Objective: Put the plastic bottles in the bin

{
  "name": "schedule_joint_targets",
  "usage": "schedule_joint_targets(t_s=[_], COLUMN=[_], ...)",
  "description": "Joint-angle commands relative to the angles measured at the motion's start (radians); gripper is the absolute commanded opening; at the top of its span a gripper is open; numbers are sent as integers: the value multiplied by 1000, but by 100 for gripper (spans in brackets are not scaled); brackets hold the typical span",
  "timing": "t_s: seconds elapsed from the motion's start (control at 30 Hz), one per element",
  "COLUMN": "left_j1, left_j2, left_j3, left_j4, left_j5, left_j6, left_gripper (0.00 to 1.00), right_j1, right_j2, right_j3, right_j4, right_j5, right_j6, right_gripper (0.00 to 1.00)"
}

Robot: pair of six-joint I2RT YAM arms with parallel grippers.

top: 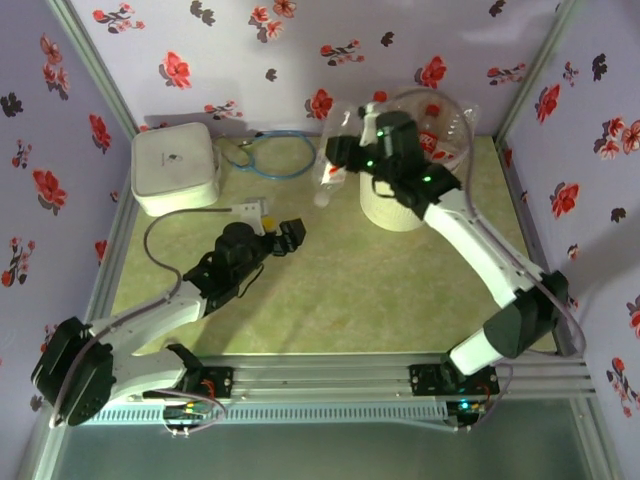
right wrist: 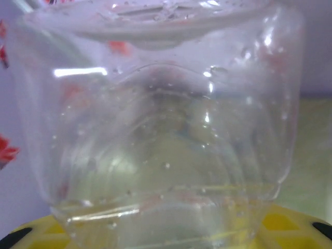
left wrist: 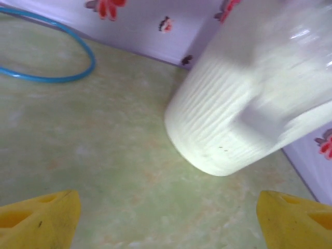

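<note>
Since one clear bottle [top: 326,185] hangs just left of the rim of the bin [top: 385,212], upper centre of the overhead view, while red-labelled bottles [top: 432,140] show inside the bin to its right, the task looks nearly done, with this drop left. The left gripper [top: 288,234], centre left, is spread wide and empty. The right gripper [top: 340,158], upper centre, is clamped around that bottle.

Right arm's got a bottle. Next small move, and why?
Probably shift the right gripper rightward over the bin before opening. In the top view the clear bottle it grips seems to hang just left of the bin's rim, so a release now would likely miss.
</note>
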Motion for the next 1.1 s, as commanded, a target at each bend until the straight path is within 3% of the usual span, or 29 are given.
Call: schedule_joint_targets(t_s=[0.0, 0.13, 0.23, 0.43, 0.6, 0.83, 1.07], left_j1=[17, 35, 38, 39, 40, 42, 41], left_j2=[-39, -47, -44, -46, -60, -59, -71], left_j3=[-41, -54, -41, -30, -32, -22, -18], left_j4=[-76, -76, -83, -105, -119, -134, -154], left_j5=[-74, -74, -70, -66, -68, -65, -57], left_j6=[-8, -18, -11, -7, -10, 6, 13], left_gripper=[88, 88, 88, 88, 88, 88, 88], right_j1=[-31, -128, -215, -328, -335, -348, -391], right_j2=[-107, -118, -80, 70, 217, 483, 634], right_j3=[157, 245, 312, 447, 560, 784, 838], right_j4=[-164, -232, -296, -400, -487, -735, -810], right_j5=[286, 451, 499, 404, 335, 345, 263], right_j6=[-181, -262, -274, -233, -225, -195, -123], right_gripper=[52, 51, 51, 51, 52, 55, 55])
